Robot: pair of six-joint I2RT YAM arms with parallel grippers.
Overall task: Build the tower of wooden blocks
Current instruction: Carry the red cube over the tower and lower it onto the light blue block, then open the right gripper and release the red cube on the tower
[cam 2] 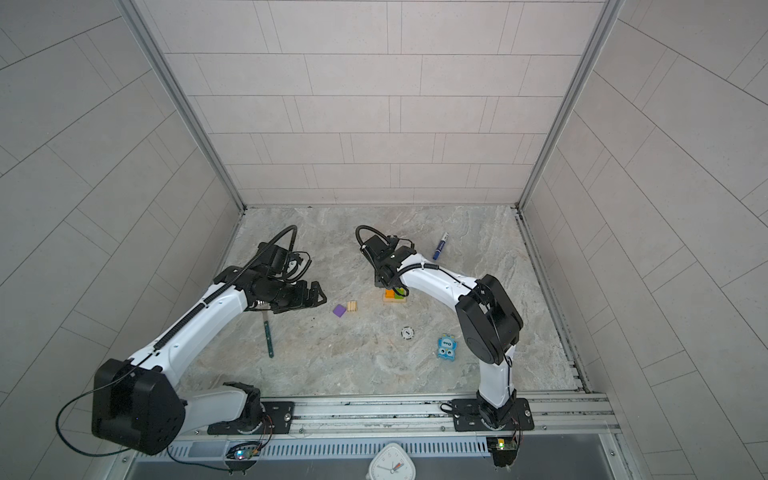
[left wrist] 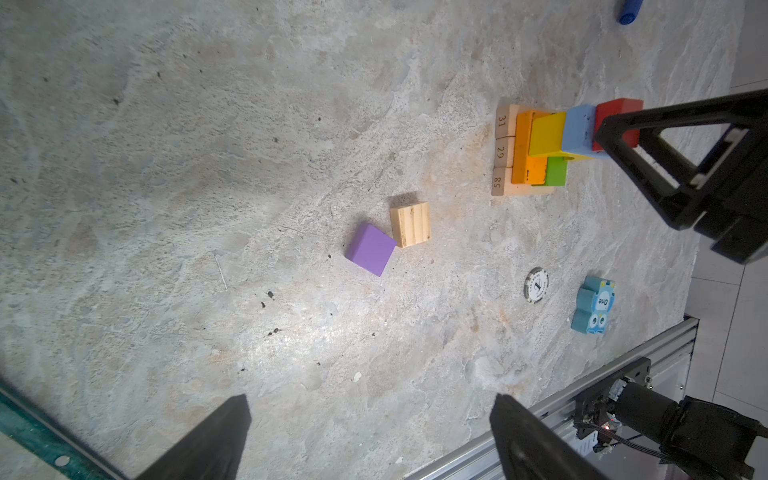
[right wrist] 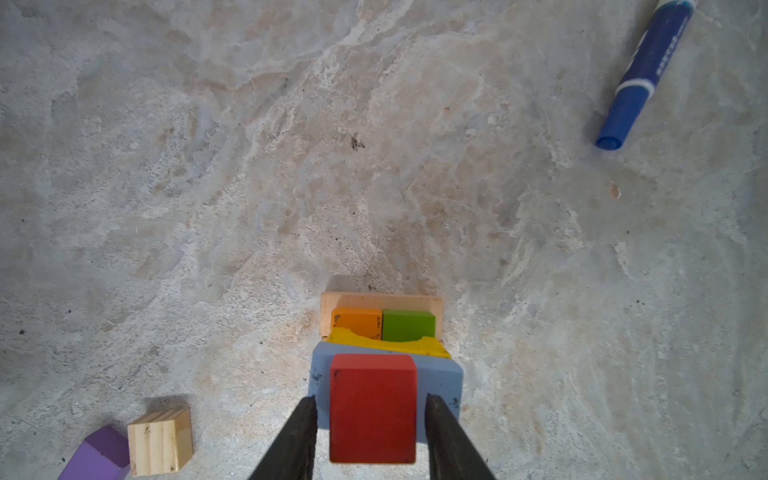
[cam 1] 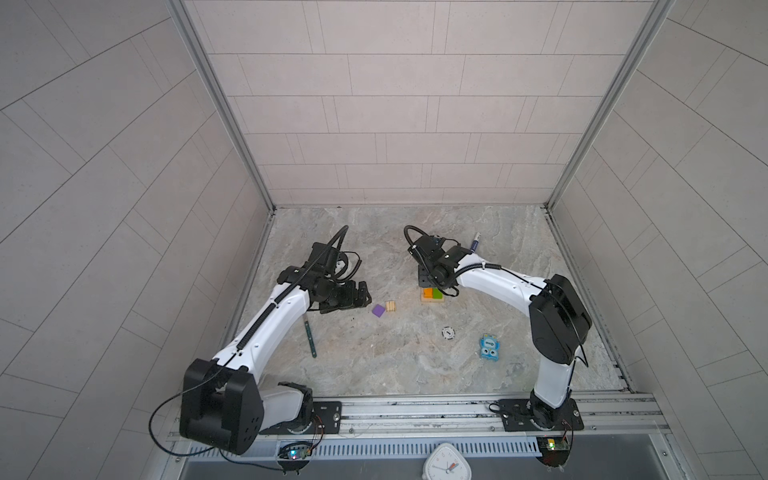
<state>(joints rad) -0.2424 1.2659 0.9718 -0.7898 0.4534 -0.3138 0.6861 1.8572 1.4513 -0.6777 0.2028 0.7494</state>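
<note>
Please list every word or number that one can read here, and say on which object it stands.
"31": tan base block
"29": the next tan base block
"85": the third tan base block
"One": blue toy
"1": round chip; rim text too small
Blue marker: print too blurred

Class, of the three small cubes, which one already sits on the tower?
The red cube, atop the blue block within the open right claw; the purple cube and striped cube lie on the table.
</note>
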